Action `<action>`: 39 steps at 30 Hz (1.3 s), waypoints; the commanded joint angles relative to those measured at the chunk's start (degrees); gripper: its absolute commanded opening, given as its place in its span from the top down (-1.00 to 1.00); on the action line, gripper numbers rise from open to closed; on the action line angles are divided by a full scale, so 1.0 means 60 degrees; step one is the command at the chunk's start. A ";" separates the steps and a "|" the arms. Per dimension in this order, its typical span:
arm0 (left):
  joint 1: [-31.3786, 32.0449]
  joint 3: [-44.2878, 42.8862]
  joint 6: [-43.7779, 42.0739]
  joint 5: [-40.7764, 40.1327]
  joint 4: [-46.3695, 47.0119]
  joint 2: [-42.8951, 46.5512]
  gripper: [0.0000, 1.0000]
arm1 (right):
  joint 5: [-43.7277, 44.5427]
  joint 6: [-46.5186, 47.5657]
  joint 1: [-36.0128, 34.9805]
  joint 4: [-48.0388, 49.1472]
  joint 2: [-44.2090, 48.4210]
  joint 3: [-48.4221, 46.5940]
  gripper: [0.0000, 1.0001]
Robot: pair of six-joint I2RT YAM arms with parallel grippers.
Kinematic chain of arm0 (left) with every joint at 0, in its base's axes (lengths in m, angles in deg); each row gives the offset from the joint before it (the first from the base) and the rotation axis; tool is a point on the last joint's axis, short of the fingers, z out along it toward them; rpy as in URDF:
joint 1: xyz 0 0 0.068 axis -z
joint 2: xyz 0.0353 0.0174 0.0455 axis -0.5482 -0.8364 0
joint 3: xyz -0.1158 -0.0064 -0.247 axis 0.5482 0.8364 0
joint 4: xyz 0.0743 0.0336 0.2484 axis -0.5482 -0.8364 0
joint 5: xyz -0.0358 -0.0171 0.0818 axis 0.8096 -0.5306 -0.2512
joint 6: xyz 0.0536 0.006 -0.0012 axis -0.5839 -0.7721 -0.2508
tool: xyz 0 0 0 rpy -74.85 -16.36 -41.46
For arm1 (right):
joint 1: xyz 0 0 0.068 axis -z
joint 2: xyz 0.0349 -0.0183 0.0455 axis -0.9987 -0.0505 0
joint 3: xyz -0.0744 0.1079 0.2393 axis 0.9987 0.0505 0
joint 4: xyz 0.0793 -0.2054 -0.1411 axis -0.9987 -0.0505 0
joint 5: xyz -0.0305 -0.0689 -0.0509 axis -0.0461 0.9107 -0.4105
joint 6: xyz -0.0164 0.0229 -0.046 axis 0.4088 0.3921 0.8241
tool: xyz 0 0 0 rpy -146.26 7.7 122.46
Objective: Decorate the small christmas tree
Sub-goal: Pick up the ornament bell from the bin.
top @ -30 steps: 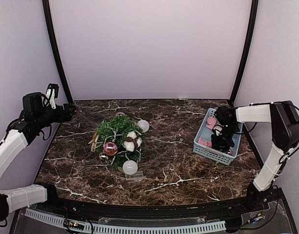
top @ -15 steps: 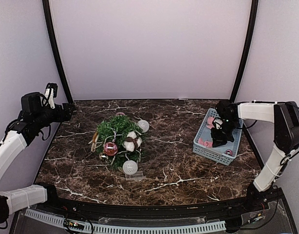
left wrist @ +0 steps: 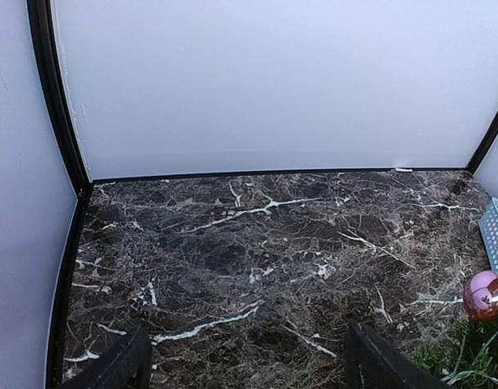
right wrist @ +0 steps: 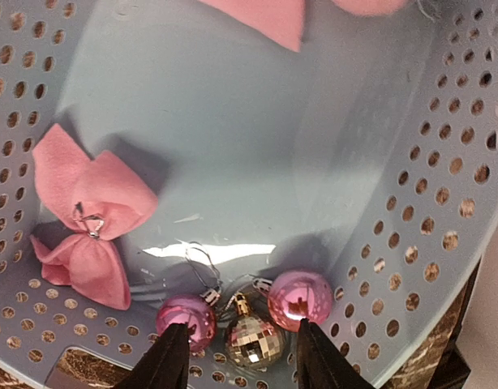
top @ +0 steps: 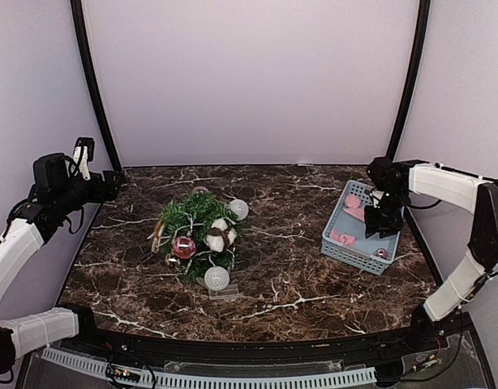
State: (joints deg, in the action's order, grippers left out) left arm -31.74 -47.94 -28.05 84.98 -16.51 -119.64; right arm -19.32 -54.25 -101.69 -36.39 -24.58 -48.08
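Centre-left of top view: small christmas tree [top: 196,232], upright on marble table [top: 298,284], baubles attached. Right side: right gripper [right wrist: 242,361], fingers apart, over blue basket [top: 350,254], framing gold bauble [right wrist: 253,340]. Left edge: left gripper [left wrist: 249,369], fingers apart.

left arm [top: 18,243] bent, up high at left edge, left gripper [top: 113,185] roughly level, jaws spread wide. right arm [top: 444,182] stretched out on right side, tip bent down, right gripper [right wrist: 242,356] aimed straight down, jaws apart.
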 commanded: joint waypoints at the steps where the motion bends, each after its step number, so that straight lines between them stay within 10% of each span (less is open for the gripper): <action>1: -0.0037 0.0000 0.0123 0.0213 0.0296 0.0174 -0.68 | 0.0740 -0.0428 -0.0042 -0.0520 -0.0072 0.0202 0.02; 39: -0.0035 0.0058 0.0047 0.0043 0.0273 0.0474 -0.68 | 0.1270 -0.1053 -0.0080 0.0737 -0.0424 0.0898 -0.14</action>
State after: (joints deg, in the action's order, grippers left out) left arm -31.74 -47.94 -27.70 84.98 -16.51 -117.74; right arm -15.59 -59.56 -101.74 -30.00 -29.50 -43.71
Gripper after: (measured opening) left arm 0.842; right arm 0.559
